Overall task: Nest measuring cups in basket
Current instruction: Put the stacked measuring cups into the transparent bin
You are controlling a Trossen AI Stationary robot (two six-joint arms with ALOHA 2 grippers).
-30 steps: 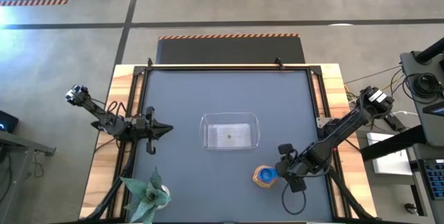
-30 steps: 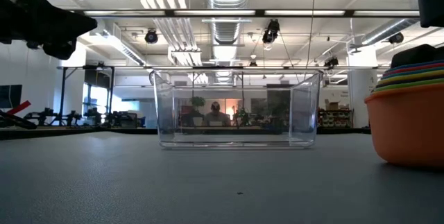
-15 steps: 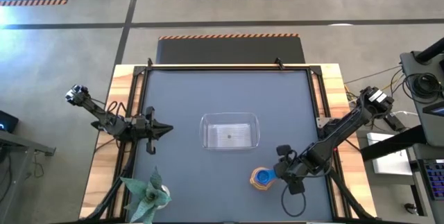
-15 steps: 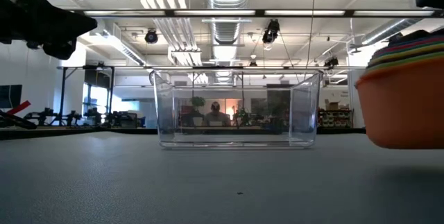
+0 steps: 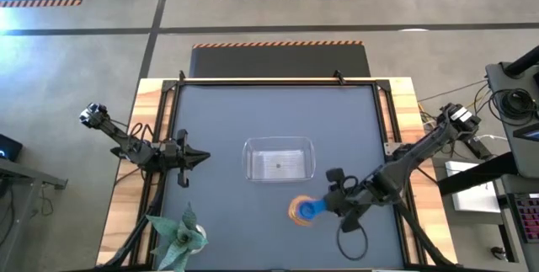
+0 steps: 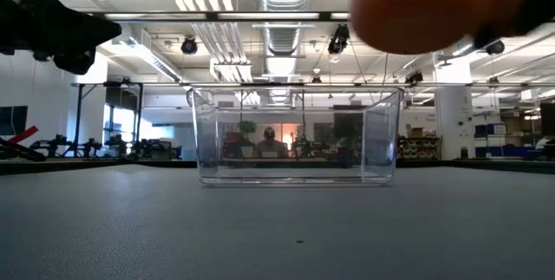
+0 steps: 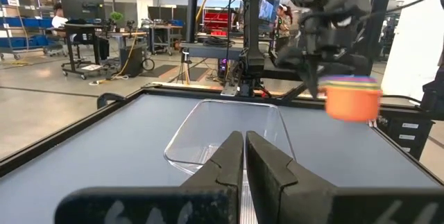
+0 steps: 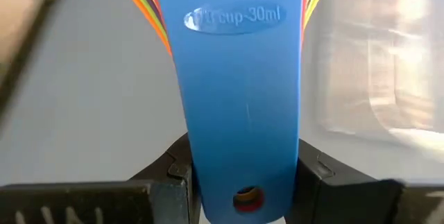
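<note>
Right gripper [image 5: 331,207] pinches the stacked measuring cups [image 5: 301,210] by their handles, up off the table, near the basket [image 5: 279,158]. Left gripper [image 5: 200,158] waits, fingers pressed together.

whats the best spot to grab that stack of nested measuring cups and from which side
By the fanned flat handles, coming in angled down from the handle side, as the right gripper does now. The nested measuring cups form a round, stepped body that gives two fingers little flat surface, while the blue top handle and those beneath make one slab the fingers close across. The stack hangs upright, clear of the table, near the basket.
</note>
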